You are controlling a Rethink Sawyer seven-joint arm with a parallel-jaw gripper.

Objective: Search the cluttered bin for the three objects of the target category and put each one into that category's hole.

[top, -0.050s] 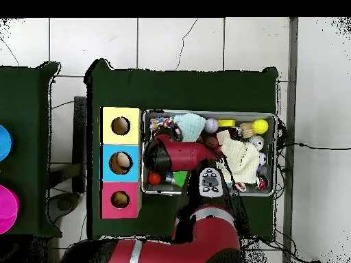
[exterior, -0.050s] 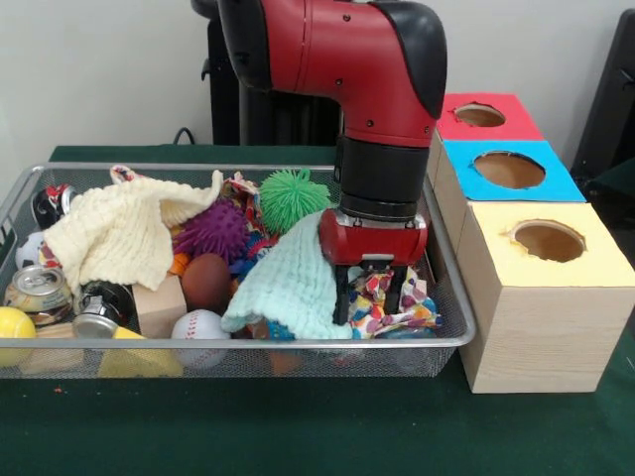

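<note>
My gripper reaches down into the right end of the wire bin. It is open, and its black fingers straddle a colourful patterned cloth. A mint knitted cloth lies against the left finger. A cream knitted cloth covers the bin's left part. To the right of the bin stand three boxes with a red hole, a blue hole and a yellow hole. In the overhead view the arm hides the gripper, while the mint cloth shows beside it.
The bin also holds a green spiky ball, a purple spiky ball, a brown ball, a baseball, a wooden block, two cans, and a yellow ball. The yellow box stands close to the bin's right wall.
</note>
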